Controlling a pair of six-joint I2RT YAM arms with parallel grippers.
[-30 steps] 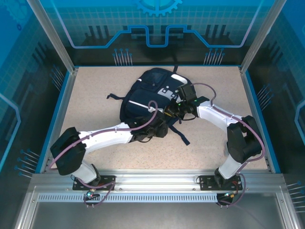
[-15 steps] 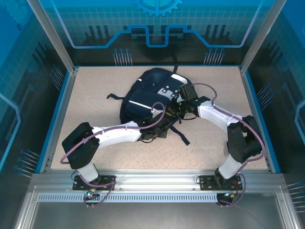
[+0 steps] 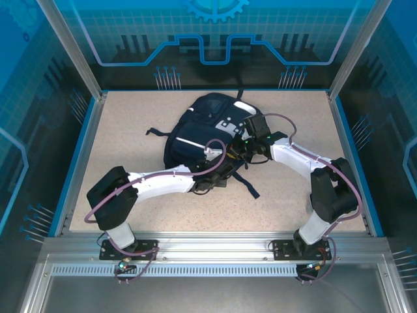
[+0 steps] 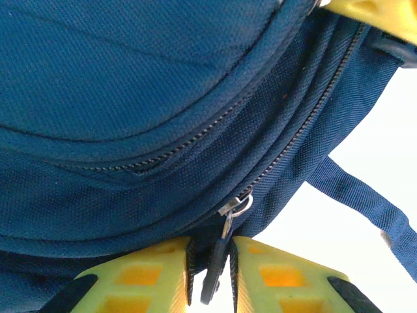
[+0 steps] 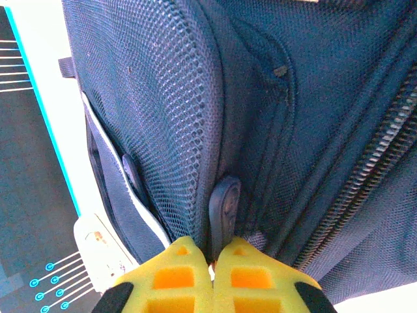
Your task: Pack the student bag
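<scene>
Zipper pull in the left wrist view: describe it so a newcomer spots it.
On the navy student bag, follow the zipper track down to a silver ring. The zipper pull hangs from it, between the left hand's yellow fingers: a slim dark tab, unlike the broad blue strap to its right.

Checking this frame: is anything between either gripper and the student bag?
Nothing visible stands between them. The left gripper is closing on a zipper pull of the student bag, and the right gripper is shut on a dark pull tab beside the mesh side panel. Both touch the bag.
</scene>
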